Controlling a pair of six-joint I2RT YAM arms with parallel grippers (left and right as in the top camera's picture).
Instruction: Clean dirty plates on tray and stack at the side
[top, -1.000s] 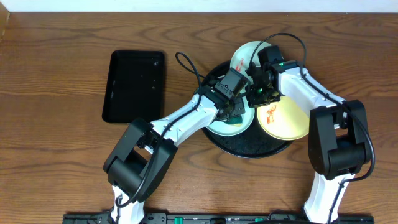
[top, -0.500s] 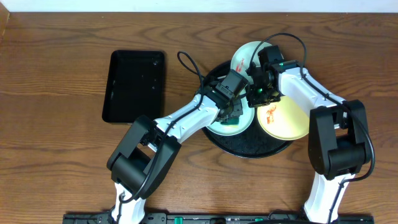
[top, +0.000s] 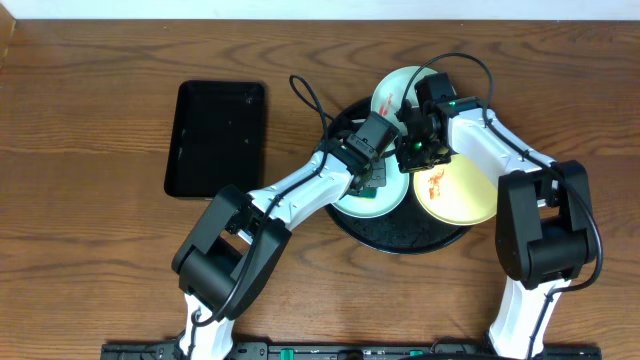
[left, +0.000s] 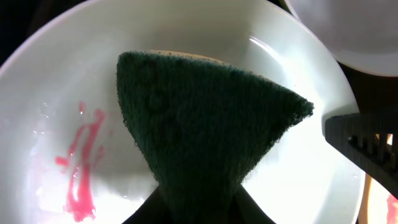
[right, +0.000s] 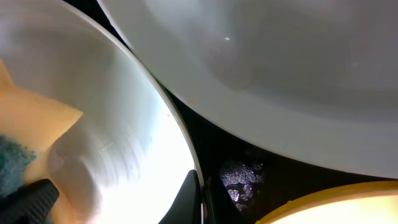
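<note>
Scrubbing stage: left gripper (left: 193, 208) pinches sponge (left: 199, 124) on plate (left: 62, 93) at tray's (top: 400, 240) eight o'clock, red smear (left: 81, 168) present. Right gripper (top: 415, 150): cannot tell. Nothing stacked yet.

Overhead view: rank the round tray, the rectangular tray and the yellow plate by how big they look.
Largest: round tray
Then: rectangular tray
Smallest: yellow plate

- Brown wooden table (top: 90, 270), grain running left to right.
- Rectangular black tray (top: 215, 140) lying flat toward the left.
- Round black tray (top: 397, 232) right of centre, well apart from the rectangular one.
</note>
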